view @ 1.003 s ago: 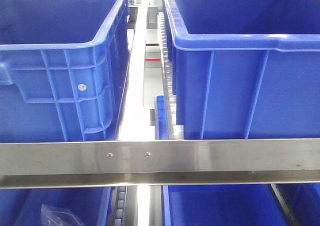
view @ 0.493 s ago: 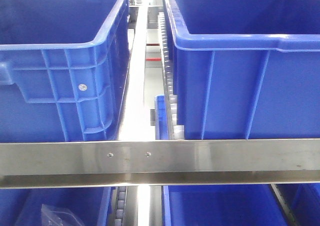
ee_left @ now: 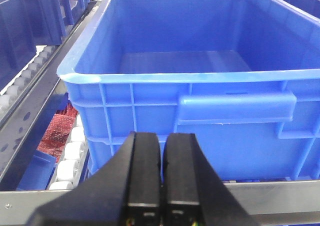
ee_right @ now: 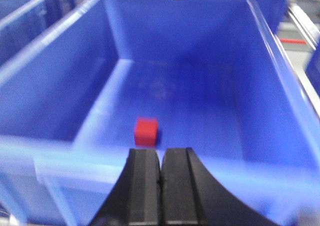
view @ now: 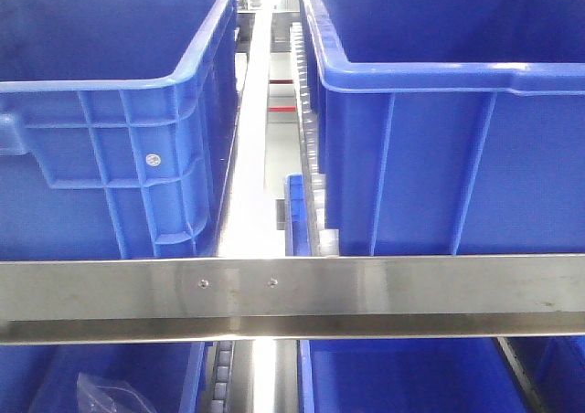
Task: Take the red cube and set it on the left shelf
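Observation:
In the right wrist view a small red cube (ee_right: 146,131) lies on the floor of a blue bin (ee_right: 280,76), near its front wall. My right gripper (ee_right: 161,158) is shut and empty, hovering above that front rim just right of the cube; this view is blurred. In the left wrist view my left gripper (ee_left: 162,146) is shut with nothing in it, in front of the near wall of another blue bin (ee_left: 235,106), whose visible floor is bare. Neither gripper shows in the front view.
The front view shows two large blue bins (view: 110,121) (view: 439,121) side by side on a metal rack with a steel crossbar (view: 366,290), a narrow gap with rollers between them, and more blue bins (view: 393,376) below. White rollers (ee_left: 70,151) run left of the left-wrist bin.
The front view shifts very slightly; the bins sit a few pixels further right and lower than a second ago. My right gripper has moved down and a little sideways.

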Motion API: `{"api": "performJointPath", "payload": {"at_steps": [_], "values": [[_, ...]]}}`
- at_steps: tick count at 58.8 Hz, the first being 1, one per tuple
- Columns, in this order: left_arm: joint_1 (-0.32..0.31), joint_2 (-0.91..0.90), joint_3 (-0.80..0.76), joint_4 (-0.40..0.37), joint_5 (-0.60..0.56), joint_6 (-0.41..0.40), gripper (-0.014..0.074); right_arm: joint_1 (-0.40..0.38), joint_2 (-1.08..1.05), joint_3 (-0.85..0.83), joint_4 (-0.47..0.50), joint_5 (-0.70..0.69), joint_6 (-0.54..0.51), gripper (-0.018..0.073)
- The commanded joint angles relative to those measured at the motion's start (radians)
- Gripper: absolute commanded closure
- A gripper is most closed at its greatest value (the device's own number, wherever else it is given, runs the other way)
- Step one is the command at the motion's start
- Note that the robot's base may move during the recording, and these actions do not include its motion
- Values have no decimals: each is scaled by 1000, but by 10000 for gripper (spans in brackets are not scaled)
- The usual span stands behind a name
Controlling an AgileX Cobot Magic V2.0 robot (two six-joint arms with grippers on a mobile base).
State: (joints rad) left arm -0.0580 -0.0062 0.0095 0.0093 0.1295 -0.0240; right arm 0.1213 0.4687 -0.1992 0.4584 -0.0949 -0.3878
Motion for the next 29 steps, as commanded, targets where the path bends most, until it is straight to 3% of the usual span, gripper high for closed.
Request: {"api": "performJointPath", "payload": {"at_steps": [1,18,29], "values": [[-5,-16,23,-3,-87,-1,495,-6,-76,50,21,-114,0,513],[-5,-16,23,-3,-87,-1,495,-21,-316,208,21,-112,0,513],[-5,-16,23,-3,-87,-1,495,-97,-429,212,20,-42,-6,513]]}}
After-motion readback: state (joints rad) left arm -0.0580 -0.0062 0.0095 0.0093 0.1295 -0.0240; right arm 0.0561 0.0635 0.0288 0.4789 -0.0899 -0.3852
